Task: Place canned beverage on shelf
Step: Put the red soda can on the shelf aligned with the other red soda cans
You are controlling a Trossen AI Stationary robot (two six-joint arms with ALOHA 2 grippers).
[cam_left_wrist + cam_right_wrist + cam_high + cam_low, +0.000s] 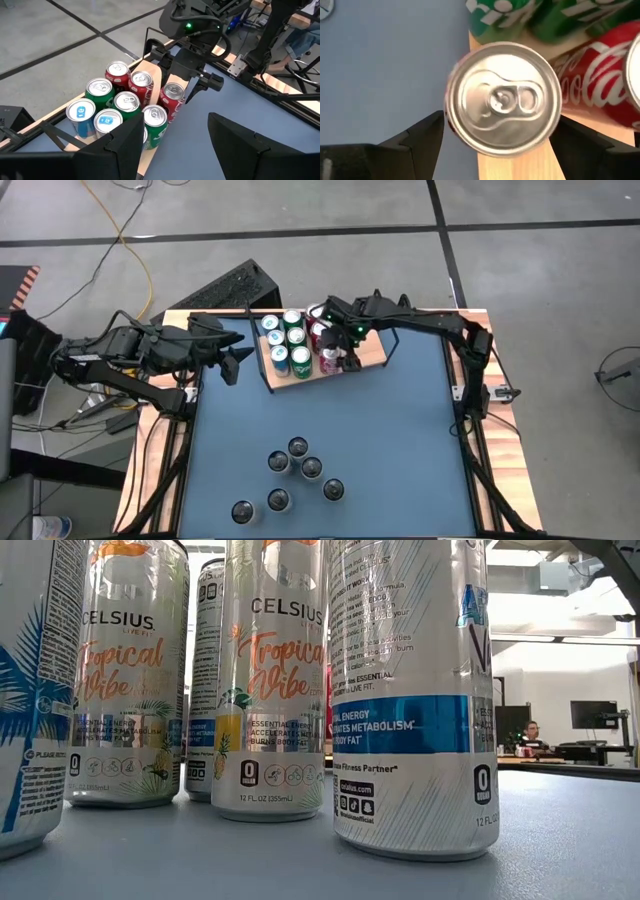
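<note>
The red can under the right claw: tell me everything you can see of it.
The red aluminium can stands upright on the light-wood shelf board, at the near edge of the board, beside the green cans and the other red cans. Its silver top with pull tab is unopened. The right claw sits over it, fingers closed on either side of the can; the can looks still held.

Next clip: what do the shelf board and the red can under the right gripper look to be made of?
The flat rectangular shelf board looks like light unfinished wood: pale, matte, inside a thin black wire frame, likely coated metal. The red can looks like printed aluminium: bright silvery top with a pull tab, glossy red wall. The right gripper grips it, jaws closed on its sides.
</note>
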